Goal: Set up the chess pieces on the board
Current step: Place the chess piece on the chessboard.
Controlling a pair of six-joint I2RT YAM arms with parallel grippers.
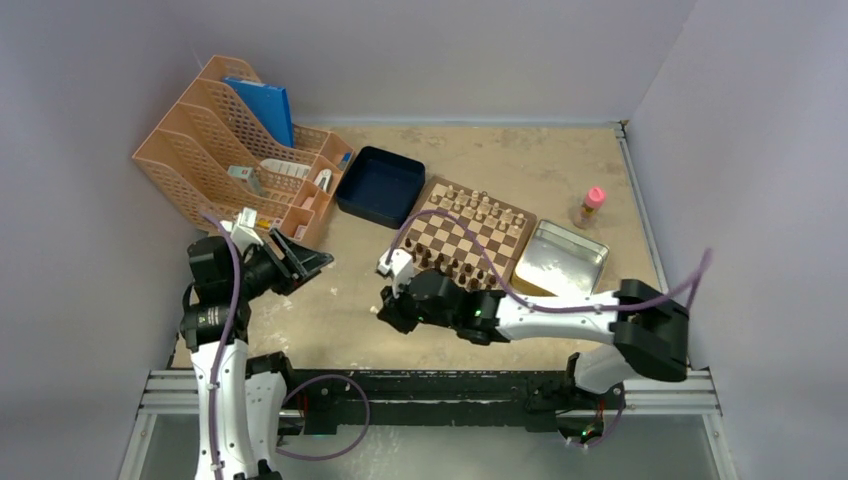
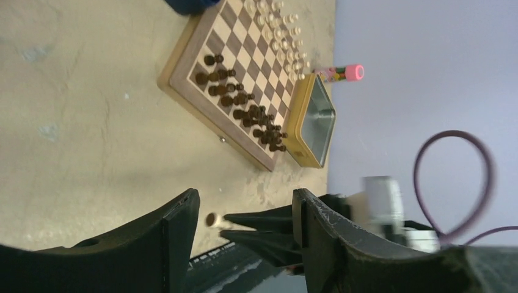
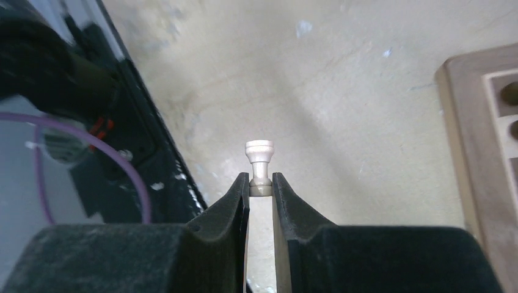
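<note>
Board [image 1: 468, 233] between tray [image 1: 380, 188] and tin [image 1: 567, 258]

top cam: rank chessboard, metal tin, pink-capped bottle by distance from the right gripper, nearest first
Measured from the right gripper, which is pinching a light chess piece:
1. board: just behind the gripper and slightly to its right.
2. metal tin: against the board's right side, farther right.
3. pink-capped bottle: behind the tin, near the table's right edge.

The tan table [image 1: 350, 320] bears an orange rack [image 1: 230, 150], blue tray [image 1: 380, 188], the board [image 1: 470, 240], tin [image 1: 565, 262] and bottle [image 1: 590, 207].
</note>
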